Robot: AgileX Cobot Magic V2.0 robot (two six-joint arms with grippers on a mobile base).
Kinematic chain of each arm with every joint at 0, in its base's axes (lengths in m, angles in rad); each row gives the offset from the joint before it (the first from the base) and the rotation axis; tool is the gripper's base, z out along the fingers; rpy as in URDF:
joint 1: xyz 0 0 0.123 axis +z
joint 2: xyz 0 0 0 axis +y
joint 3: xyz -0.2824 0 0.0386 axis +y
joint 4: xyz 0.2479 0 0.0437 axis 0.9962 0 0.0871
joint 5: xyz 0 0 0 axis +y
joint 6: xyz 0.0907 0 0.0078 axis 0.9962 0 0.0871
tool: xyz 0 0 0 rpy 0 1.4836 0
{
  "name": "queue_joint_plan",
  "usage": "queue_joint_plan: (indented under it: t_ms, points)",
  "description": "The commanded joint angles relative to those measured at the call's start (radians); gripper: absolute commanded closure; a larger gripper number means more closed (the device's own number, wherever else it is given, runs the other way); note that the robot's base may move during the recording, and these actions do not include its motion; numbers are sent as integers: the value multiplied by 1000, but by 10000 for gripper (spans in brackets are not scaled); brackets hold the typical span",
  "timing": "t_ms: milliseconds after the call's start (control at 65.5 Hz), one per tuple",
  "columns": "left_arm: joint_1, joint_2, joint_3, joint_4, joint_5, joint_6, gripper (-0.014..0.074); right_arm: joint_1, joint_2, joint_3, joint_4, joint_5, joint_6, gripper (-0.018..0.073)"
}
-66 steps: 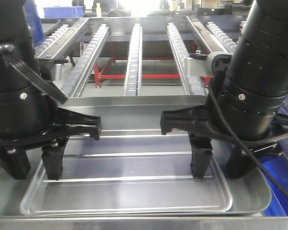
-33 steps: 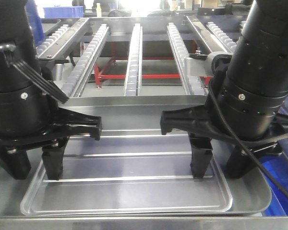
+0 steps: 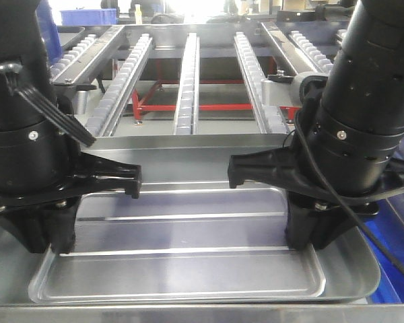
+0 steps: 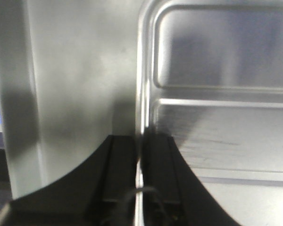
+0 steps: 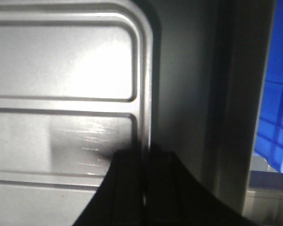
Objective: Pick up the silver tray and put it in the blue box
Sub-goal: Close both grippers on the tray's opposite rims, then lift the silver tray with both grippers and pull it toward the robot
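Front view: backlight overexposes the top centre; the arms (image 3: 363,121) appear near-black. Wrist views are soft and blurred; glare whitens the silver tray (image 5: 75,61), and shadow darkens its near portion.

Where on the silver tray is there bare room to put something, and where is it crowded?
Bare: the middle of the silver tray. Crowded: its left rim, clamped by the left end effector, and right rim, by the right end effector.

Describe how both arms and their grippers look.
Both are matte black. The left arm is a thick cylinder with a silver screw and a flat ribbed cable; the right arm matches, with a thin black cable hanging down its side. The left gripper and right gripper have blocky black fingers.
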Motion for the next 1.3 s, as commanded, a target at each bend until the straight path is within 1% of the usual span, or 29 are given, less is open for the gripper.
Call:
queue_joint_plan:
  t_ms: [0, 122, 214, 382, 458, 671, 778, 855, 916, 1038, 1129, 1221, 1282]
  points:
    - [-3, -14, -12, 2, 1, -5, 603, -2, -32, -25, -15, -29, -3, 501]
    - [6, -14, -12, -18, -11, -5, 601, -2, -32, -25, -15, -23, -3, 501]
    - [16, -18, -14, -41, -37, -5, 601, -2, -32, -41, -15, 15, -3, 501]
    - [22, -63, -17, -43, -37, -5, 602, 0, -35, -113, -15, 116, -3, 501]
    - [22, -99, -17, -43, -37, -7, 602, 1, -35, -133, -15, 123, -2, 501]
    - [22, -212, -17, -43, -14, -8, 602, 1, -76, -142, -15, 149, 23, 501]
    - [22, -248, -17, -49, 9, -9, 602, 5, -119, -142, -16, 158, 56, 501]
    - [19, -268, -17, -46, 32, -9, 602, 18, -142, -141, -34, 175, 83, 501]
    - [10, -280, -17, -46, 44, -9, 602, 38, -159, -139, -62, 188, 115, 501]
    - [-32, -300, -17, -46, 64, -16, 602, 87, -186, -120, -106, 203, 189, 501]
    - [-73, -327, -2, -42, 62, -53, 602, 113, -212, -81, -106, 205, 226, 501]
    - [-114, -355, 28, -28, 62, -99, 602, 144, -255, -42, -106, 202, 240, 501]
    - [-148, -378, 56, -17, 64, -140, 602, 165, -281, -26, -108, 210, 259, 501]
